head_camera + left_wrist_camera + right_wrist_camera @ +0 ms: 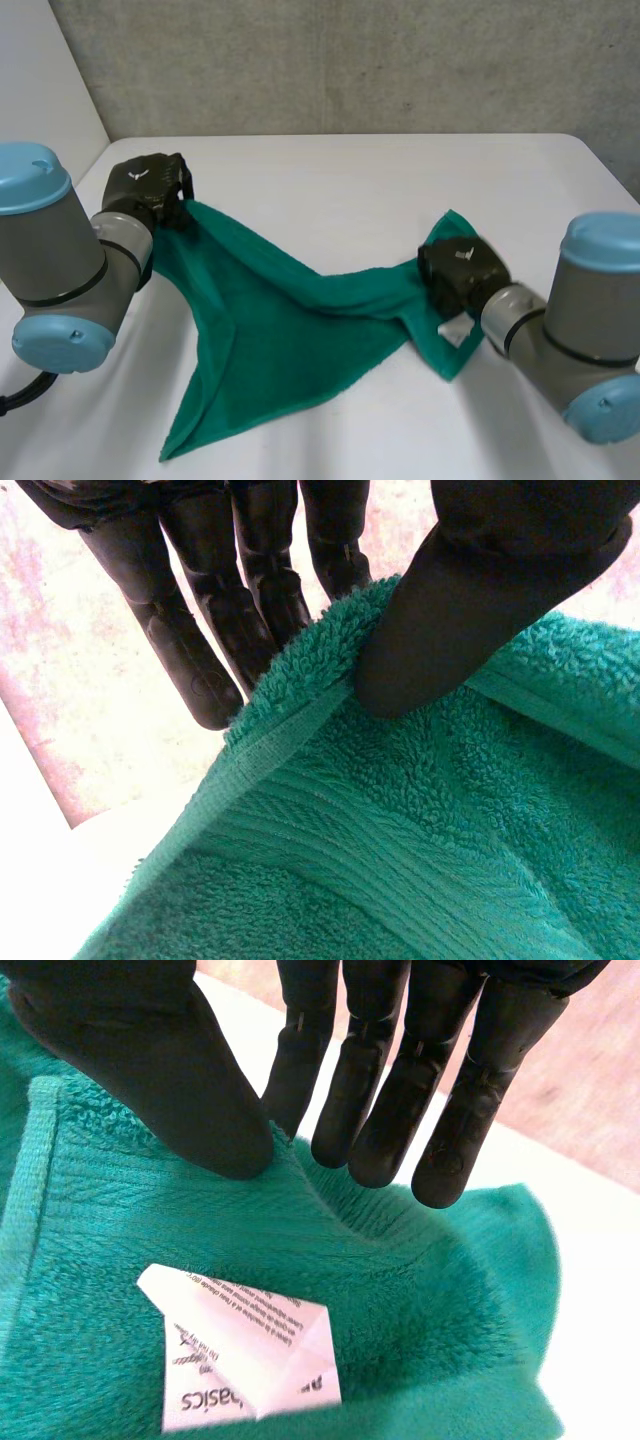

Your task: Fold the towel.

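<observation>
Nearest me, one loose corner of the green towel lay on the white table, and the cloth rose from there toward both hands. My right hand pinched a corner between thumb and straight fingers, just beside the white label. Farther off, my left hand pinched another corner edge likewise.
</observation>
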